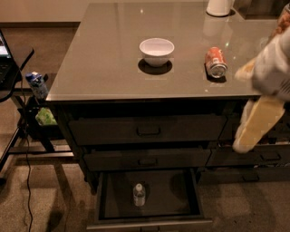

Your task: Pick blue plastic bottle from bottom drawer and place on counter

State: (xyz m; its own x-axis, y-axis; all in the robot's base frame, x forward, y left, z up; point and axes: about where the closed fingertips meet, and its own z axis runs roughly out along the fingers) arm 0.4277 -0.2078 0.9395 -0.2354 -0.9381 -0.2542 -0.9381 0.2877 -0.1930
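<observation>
The blue plastic bottle stands upright in the bottom drawer, near the middle of its flat, dark floor and apart from every wall. It is a small, clear cylinder with a white screw cap and a pale band around its body. The drawer is wide, shallow and pulled out towards the camera, with a matte grey-black interior and a thin front rim. Above it the middle drawer and the top drawer are closed, each a dark flat panel with a small bar handle.

The counter tops the cabinet as a broad, glossy grey slab with a thin edge, and its surface mirrors the things standing on it. A round white bowl sits near its centre. A red soda can lies on its side to the right of the bowl, its silver end turned to the front. A white rounded vessel stands at the back edge.

The gripper hangs at the right, in front of the counter's front edge and well apart from the bottle. It shows as a blurred white body with a cream, tapering part pointing down. It is open, and nothing can be seen in its hold.

At the left, a bottle with a blue cap sits by a black side table, and a thin cable trails over the brown carpet.
</observation>
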